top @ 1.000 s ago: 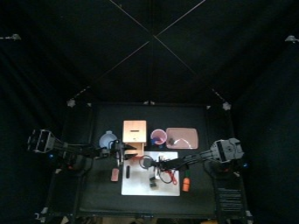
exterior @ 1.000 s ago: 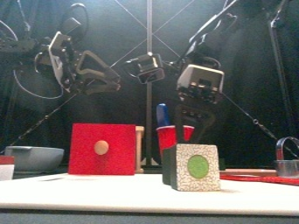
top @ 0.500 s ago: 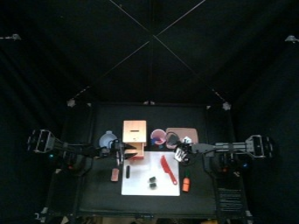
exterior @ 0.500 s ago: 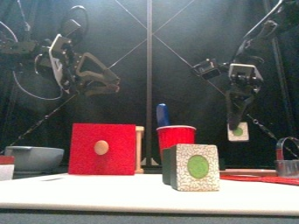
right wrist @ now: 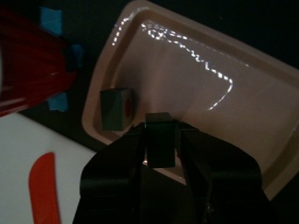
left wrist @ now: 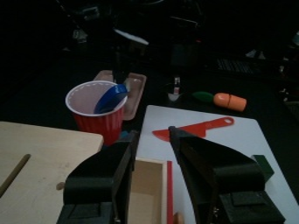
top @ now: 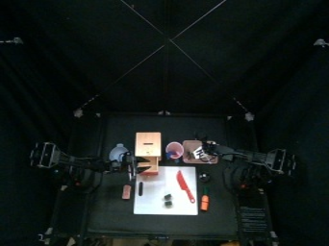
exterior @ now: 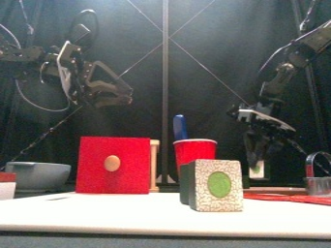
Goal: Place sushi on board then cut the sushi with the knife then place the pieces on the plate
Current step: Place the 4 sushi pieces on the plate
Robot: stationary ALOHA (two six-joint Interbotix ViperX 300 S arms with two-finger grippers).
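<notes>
Right gripper (right wrist: 160,142) is closed on a dark sushi piece, the held piece (right wrist: 160,128), and hangs low over the tray (right wrist: 222,114), which lies at 1 o'clock from the board (top: 152,204). Judgement: this is the drop-off of a cut piece, carried from above so that it goes down flat on the tray floor.

A tray piece (right wrist: 114,107) lies just inside the rim on the side nearest the cup (top: 174,148). The held piece is close beside it, not touching.

The held piece's long axis looks upright between the jaws. Which way its green face points cannot be read.

A board piece (exterior: 214,184) stands upright near the board's 6 o'clock edge, green face toward 6 o'clock.

The knife (top: 187,183) lies flat on the board, long axis roughly 11 to 5 o'clock.

Left gripper (left wrist: 149,144), jaws apart and empty, rests at the board's 10 o'clock corner by the box (top: 148,146).
</notes>
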